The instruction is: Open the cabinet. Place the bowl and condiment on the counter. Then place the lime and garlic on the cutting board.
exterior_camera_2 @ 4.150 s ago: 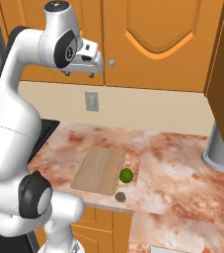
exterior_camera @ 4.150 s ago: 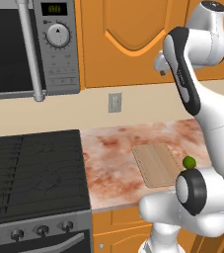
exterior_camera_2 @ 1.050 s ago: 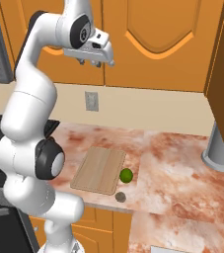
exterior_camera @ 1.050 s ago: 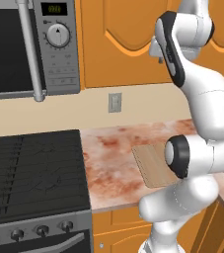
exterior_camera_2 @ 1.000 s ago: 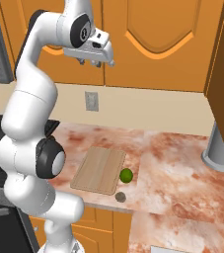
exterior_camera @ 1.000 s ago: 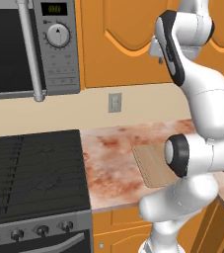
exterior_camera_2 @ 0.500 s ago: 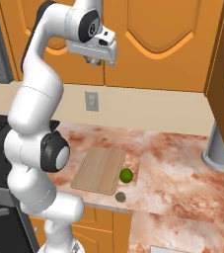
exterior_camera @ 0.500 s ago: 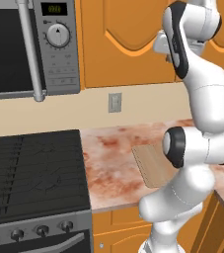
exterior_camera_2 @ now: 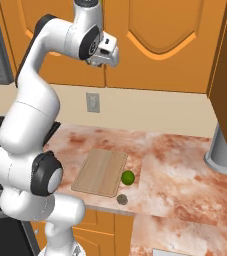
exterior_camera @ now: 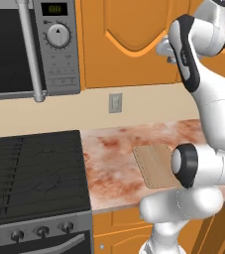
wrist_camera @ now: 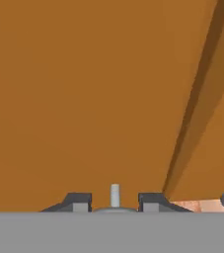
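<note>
Up high, the gripper (exterior_camera_2: 109, 54) is at the cabinet (exterior_camera_2: 160, 40) door, its knob (wrist_camera: 114, 194) sitting between the jaws. Down below, the cutting board (exterior_camera_2: 100, 172) lies flat on the worktop (exterior_camera_2: 185, 170), with the lime (exterior_camera_2: 128, 177) just off its right edge and the garlic (exterior_camera_2: 121, 200) in front of that, near the worktop's front lip. The stove (exterior_camera: 32, 171) sits left of the worktop, microwave (exterior_camera: 29, 47) above it, and a wall outlet (exterior_camera_2: 92, 102) behind the board.
</note>
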Robot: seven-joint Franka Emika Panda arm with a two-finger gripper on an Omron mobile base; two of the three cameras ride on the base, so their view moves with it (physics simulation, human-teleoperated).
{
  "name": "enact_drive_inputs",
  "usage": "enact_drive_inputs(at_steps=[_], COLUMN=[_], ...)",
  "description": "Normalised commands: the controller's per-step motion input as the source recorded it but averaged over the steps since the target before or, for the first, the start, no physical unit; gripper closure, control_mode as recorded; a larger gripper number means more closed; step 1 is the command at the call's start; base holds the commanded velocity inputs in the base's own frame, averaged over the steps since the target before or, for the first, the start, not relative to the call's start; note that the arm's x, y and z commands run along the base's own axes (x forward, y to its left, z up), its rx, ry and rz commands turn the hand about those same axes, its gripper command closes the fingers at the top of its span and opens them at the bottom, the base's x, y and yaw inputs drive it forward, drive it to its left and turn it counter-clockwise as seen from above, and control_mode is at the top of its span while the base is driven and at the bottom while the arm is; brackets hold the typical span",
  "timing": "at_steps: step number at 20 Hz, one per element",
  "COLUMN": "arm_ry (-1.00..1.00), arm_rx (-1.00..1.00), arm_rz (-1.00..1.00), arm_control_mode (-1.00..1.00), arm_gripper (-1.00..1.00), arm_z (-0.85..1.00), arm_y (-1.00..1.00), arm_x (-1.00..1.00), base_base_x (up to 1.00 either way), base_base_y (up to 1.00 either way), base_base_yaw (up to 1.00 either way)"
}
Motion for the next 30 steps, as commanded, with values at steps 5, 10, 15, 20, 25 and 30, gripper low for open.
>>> enact_drive_inputs(at_steps=[5, 10, 15, 20, 25, 30], arm_ry=[-0.08, -0.01, -0.02, -0.07, -0.09, -0.10], arm_rx=[0.00, 0.00, 0.00, 0.00, 0.00, -0.01], arm_rz=[0.00, 0.00, 0.00, 0.00, 0.00, 0.00], arm_control_mode=[-1.00, -1.00, -1.00, -1.00, -1.00, -1.00], arm_gripper=[1.00, 1.00, 1.00, 1.00, 1.00, 1.00], arm_z=[-0.21, 0.01, 0.06, 0.01, 0.00, 0.00], arm_y=[0.43, 0.72, 0.96, 1.00, 1.00, 1.00], arm_x=[-0.16, -0.28, -0.48, -0.71, -0.90, -0.99], base_base_x=[0.00, 0.00, 0.00, 0.00, 0.00, 0.00], base_base_y=[0.00, 0.00, 0.00, 0.00, 0.00, 0.00], base_base_yaw=[0.00, 0.00, 0.00, 0.00, 0.00, 0.00])
